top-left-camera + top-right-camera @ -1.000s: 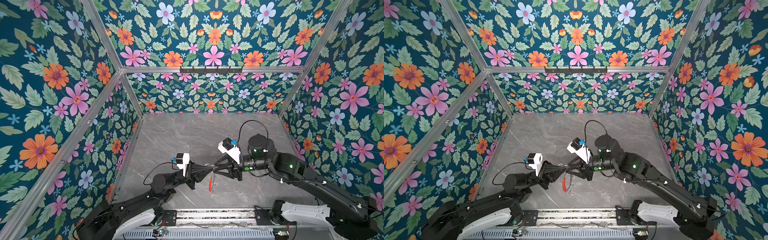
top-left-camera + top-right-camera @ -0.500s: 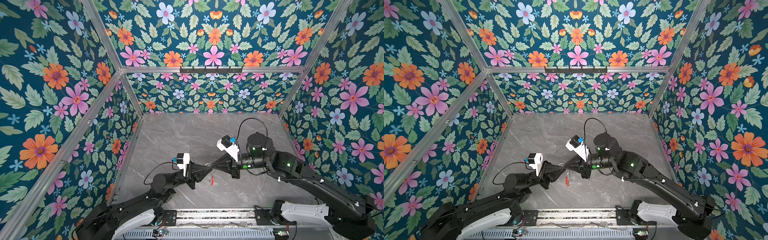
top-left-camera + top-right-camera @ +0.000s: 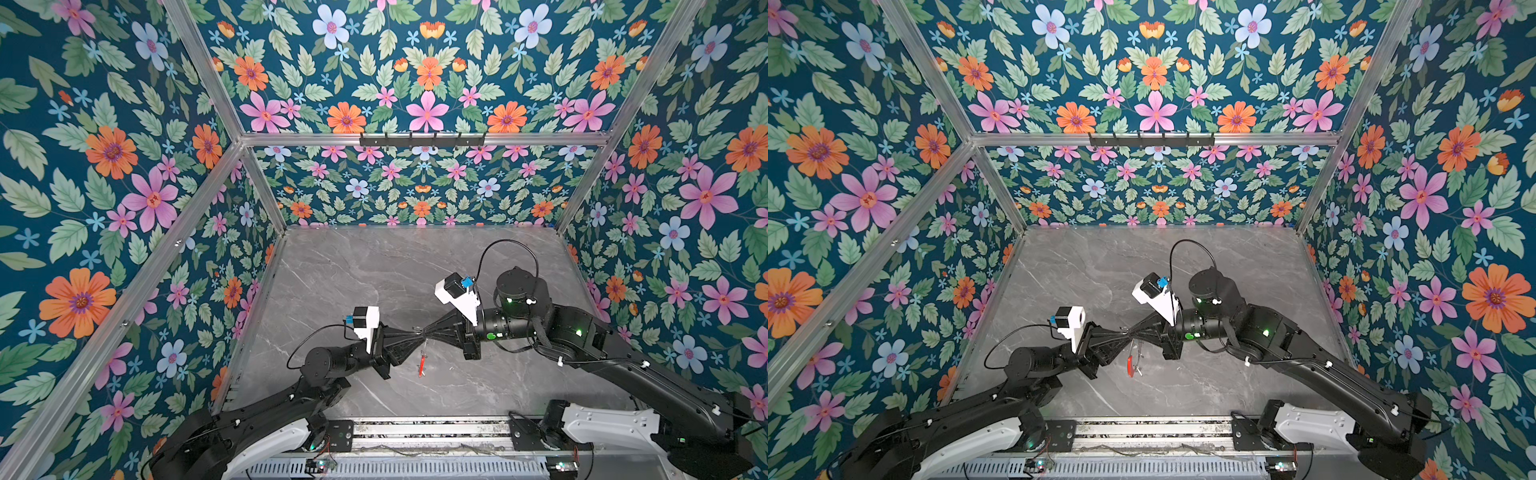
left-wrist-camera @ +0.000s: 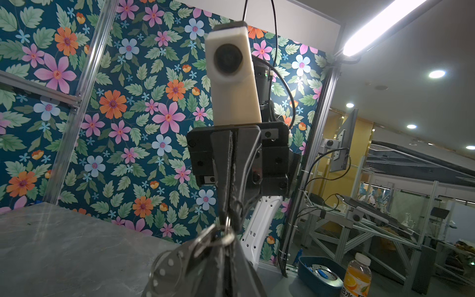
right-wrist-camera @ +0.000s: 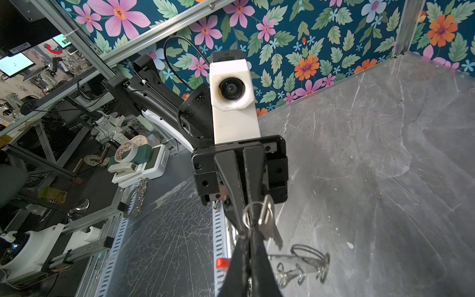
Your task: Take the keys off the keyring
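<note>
Risk: I judge the keys (image 5: 267,221) could slip and drop onto the surface (image 3: 374,270). Both end effectors meet tip to tip in the middle of both top views, so a small tug the wrong way could pull the bunch free.
Cause: The left end effector (image 3: 409,336) looks a little loose. If it lets go too soon, only the right one holds the weight.
Second risk: The metal loops could twist and catch on a fingertip.
Right end effector (image 3: 432,332): squeezed tight. In the right wrist view its tips pinch a small ring with a silver key hanging just beside them.
Left end effector: its jaws stand just slightly apart. In the left wrist view silver rings and a round metal tag sit right at its tips, touching them. I cannot tell if it grips them.
Keyring (image 3: 1132,357): hangs below the meeting point, lower middle of both top views. Its red sleeve points down, above the surface.
Keys: up at the pinch point, between both end effectors.
</note>
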Motion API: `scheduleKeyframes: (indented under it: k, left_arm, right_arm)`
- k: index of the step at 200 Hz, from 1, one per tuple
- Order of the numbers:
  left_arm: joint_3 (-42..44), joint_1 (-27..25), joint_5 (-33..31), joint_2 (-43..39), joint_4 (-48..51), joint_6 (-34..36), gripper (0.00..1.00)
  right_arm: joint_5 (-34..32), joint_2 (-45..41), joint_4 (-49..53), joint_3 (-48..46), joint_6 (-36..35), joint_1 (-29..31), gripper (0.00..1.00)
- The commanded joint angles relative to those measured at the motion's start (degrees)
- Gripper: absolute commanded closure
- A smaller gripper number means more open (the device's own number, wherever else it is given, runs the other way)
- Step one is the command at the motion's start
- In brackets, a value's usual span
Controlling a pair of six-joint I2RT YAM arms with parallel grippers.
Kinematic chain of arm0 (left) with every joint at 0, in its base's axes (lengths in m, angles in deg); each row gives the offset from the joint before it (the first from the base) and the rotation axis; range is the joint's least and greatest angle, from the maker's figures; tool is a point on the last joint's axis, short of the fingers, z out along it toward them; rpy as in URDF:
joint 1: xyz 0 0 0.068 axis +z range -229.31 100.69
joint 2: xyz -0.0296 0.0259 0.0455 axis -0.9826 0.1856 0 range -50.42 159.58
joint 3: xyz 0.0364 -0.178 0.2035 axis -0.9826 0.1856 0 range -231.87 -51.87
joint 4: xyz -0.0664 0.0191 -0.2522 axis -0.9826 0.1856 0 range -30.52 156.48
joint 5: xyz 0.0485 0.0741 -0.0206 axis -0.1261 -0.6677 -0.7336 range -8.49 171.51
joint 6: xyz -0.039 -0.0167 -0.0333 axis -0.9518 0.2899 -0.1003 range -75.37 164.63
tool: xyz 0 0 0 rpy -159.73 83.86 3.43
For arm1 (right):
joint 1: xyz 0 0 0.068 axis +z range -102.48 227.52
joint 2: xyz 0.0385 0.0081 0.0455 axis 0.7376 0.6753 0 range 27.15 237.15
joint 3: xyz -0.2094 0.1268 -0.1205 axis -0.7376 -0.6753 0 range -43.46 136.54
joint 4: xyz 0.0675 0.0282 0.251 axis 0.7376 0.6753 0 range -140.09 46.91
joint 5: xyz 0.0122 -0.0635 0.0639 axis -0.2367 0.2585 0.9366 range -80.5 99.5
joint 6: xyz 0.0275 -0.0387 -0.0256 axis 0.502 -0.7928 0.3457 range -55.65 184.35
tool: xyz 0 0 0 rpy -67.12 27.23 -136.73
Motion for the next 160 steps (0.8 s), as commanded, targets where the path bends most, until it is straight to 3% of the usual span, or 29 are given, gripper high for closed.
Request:
scheduleKeyframes:
  k: [1,50,91,160]
  left_arm:
    - [0.06,0.12,-1.91,-0.35,0.38,0.61,0.62]
    - [1.35,0.17,-3.82,-3.01,2.79,1.27,0.53]
    - [1.53,0.2,-6.72,-10.25,14.79,6.49,0.49]
    - [-3.66,0.2,-5.9,-12.56,24.32,15.31,0.46]
  right_arm:
    - [-0.73,-0.25,-1.11,0.79,-0.74,0.06,1.0]
    - [-1.7,-1.04,1.8,2.1,-2.38,-0.07,1.0]
    - [-0.29,-1.99,6.39,3.43,-4.66,-1.07,1.0]
    - [14.39,-2.89,5.91,1.19,-5.68,-6.73,1.0]
